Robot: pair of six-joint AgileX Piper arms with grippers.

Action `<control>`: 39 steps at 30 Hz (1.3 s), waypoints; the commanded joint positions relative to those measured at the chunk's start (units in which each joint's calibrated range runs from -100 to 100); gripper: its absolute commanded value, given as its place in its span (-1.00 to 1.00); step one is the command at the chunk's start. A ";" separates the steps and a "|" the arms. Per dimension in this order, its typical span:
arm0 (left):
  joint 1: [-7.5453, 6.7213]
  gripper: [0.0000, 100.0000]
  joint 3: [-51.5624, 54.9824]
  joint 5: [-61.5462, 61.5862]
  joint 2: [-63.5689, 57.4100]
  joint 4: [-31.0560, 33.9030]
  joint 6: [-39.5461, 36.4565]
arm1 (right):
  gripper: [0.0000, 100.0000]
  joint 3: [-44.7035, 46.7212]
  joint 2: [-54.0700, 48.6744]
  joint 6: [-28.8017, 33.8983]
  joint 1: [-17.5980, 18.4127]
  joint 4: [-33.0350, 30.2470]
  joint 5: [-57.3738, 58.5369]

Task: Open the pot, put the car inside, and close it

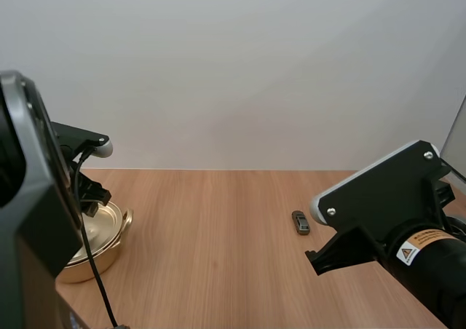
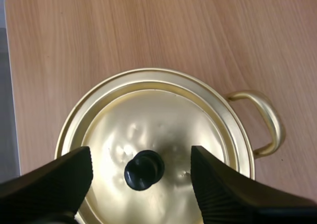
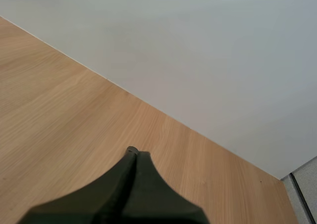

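Currently the left gripper (image 2: 141, 157) hangs released over the pot (image 2: 156, 76), its fingers (image 2: 74, 177) standing either side of the lid (image 2: 163, 125) knob (image 2: 143, 169) and clear of it, a pose suited to closing on the knob; the lid sits seated on the rim; the car (image 1: 301, 222) lies on the table (image 1: 218, 271), well apart from the pot; the right gripper (image 3: 131, 153) is clenched on nothing, evidently idle until the pot is open.

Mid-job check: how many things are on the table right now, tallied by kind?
pot: 1
lid, sitting on the pot: 1
toy car: 1
Total: 3
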 commanded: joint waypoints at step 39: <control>0.04 0.53 -3.96 8.32 6.90 3.46 -1.74 | -1.00 0.02 0.03 0.10 -0.04 0.02 0.02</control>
